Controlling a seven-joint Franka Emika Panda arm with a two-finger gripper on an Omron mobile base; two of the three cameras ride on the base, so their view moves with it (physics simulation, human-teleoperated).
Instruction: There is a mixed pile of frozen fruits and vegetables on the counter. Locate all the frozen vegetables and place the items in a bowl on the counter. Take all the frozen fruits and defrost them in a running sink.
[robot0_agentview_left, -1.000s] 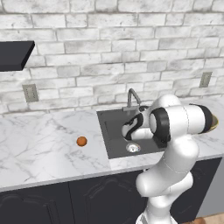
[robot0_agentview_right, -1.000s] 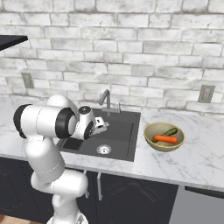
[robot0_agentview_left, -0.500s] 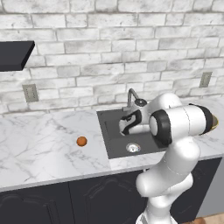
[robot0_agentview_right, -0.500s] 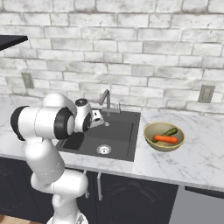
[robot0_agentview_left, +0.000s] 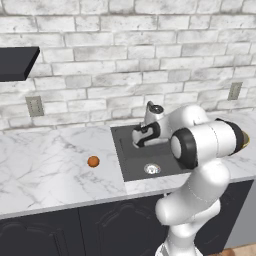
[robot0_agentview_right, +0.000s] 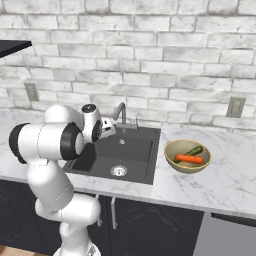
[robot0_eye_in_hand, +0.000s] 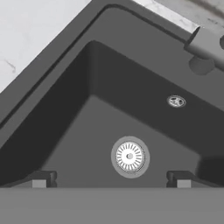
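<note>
The gripper (robot0_eye_in_hand: 111, 179) is seen above the black sink (robot0_eye_in_hand: 78, 109), with its two dark finger tips (robot0_eye_in_hand: 40, 179) set wide apart at the bottom of the hand view and nothing caught between them. The round silver drain (robot0_eye_in_hand: 130, 156) is seen just above the middle of that gap. A grey faucet (robot0_eye_in_hand: 205, 43) is found in the upper right corner of the hand view.

In the left base view, the gripper (robot0_agentview_left: 142, 136) is held over the back part of the sink (robot0_agentview_left: 131, 165), near the middle of the frame. One small orange fruit (robot0_agentview_left: 93, 161) is left on the white marble counter (robot0_agentview_left: 45, 165), to the left of the sink and well apart from it.

In the right base view, the tan bowl (robot0_agentview_right: 187, 156) is placed on the counter at the right of the sink (quite near its edge). An orange carrot (robot0_agentview_right: 189, 159) and a dark green cucumber (robot0_agentview_right: 194, 150) are laid inside the bowl, side by side. The red fruit cannot be made out.
</note>
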